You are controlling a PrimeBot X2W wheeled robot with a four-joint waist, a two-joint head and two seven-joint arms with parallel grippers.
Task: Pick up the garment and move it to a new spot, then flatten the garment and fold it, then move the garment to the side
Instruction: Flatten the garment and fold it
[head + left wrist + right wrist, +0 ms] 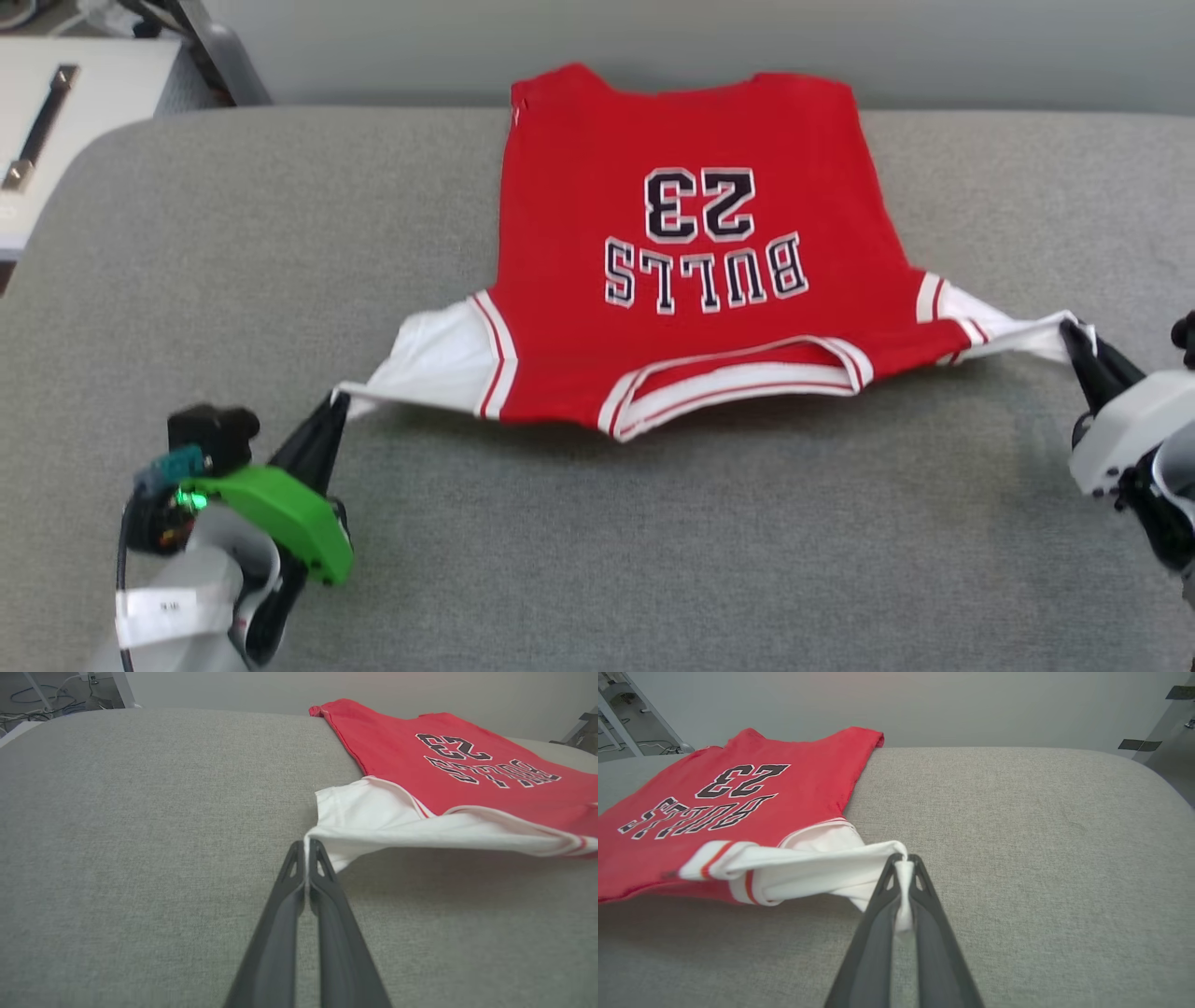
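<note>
The grey padded surface [187, 280] spreads wide before me. The garment [691, 308] lies across its far middle, red body mostly flat, print [700, 238] facing up and collar [738, 383] toward me.

I judge this to be the flattening stage. The body is spread out, but the near edge hangs lifted between my two grips and casts a shadow beneath, so it is not laid down yet. Folding and moving it aside are not begun. Whether the first move to a new spot is done I cannot tell.

My arms reach wide to either side, low over the surface. The left sleeve [439, 359] runs taut to my left gripper [332, 407], whose jaws are pinched together on its white tip. The right sleeve [1008, 331] twists out to my right gripper [1072, 334], clamped likewise on a bunch of white fabric.
</note>
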